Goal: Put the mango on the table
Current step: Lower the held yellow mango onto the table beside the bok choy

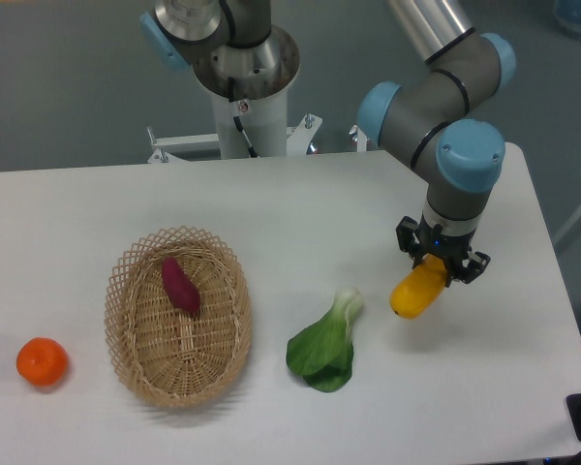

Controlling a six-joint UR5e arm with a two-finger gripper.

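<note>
The gripper (436, 268) is pointing straight down over the right part of the tabletop (484, 387), and its fingers are closing around the upper end of the mango (416, 293), which is hanging tilted, its lower end leaning toward the left and front. Whether the mango's lower end is touching the white surface or hanging just above it is not something the view is settling. To the left of the mango, close by but apart, a leafy green vegetable (324, 349) is lying with its pale stalk end pointing up toward the mango's side. Further left, a woven basket (136, 329) is sitting with a dark red-purple vegetable (180, 285) lying inside it near the back rim. An orange (43, 360) is resting well apart from everything else, near the left edge. The right edge of the tabletop is running down not far from the gripper, while the bare white stretch in front of the mango is reaching to the near edge. A wide bare strip is lying behind the basket and the greens, up to the far edge where the robot base (242, 87) is standing.
</note>
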